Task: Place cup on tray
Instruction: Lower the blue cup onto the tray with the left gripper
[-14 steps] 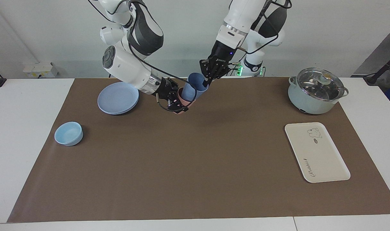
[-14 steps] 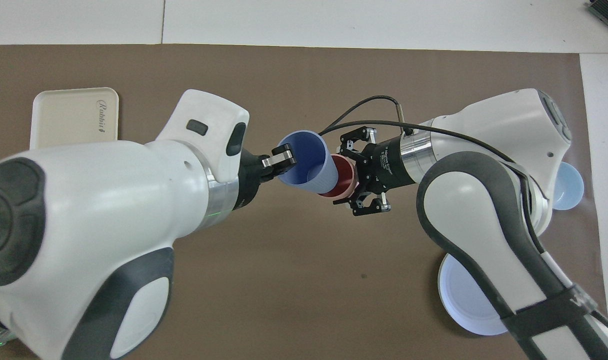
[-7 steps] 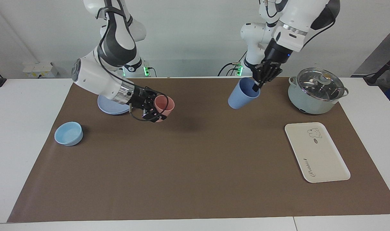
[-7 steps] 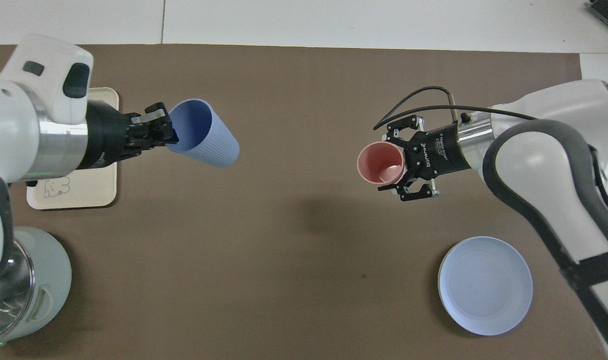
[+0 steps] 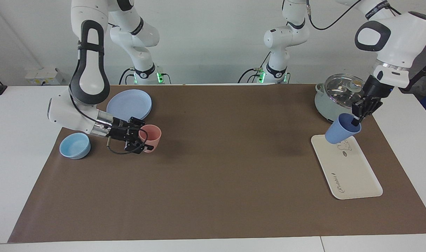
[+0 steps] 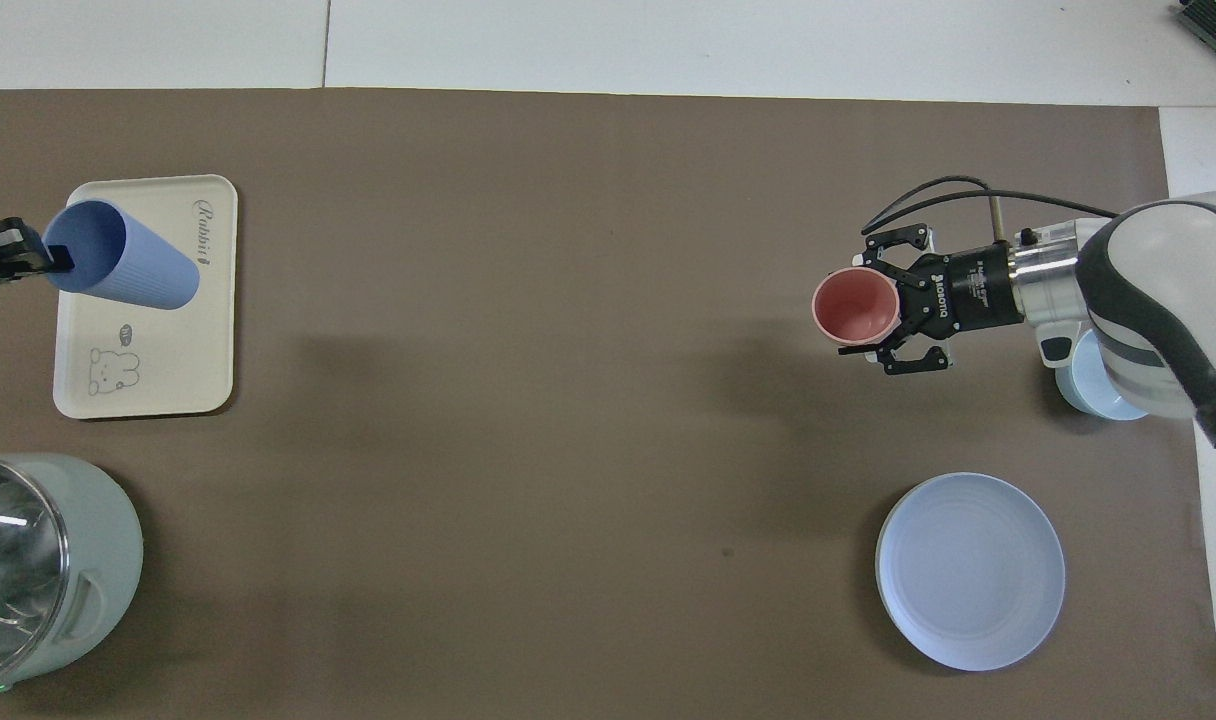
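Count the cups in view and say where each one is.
2. The blue cup hangs tilted in the left gripper over the tray. The pink cup is in the right gripper, beside the light-blue bowl. None looks hidden.

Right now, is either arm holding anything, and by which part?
Yes. The left gripper pinches the blue cup by its rim, tilted over the tray. The right gripper holds the pink cup by its side wall.
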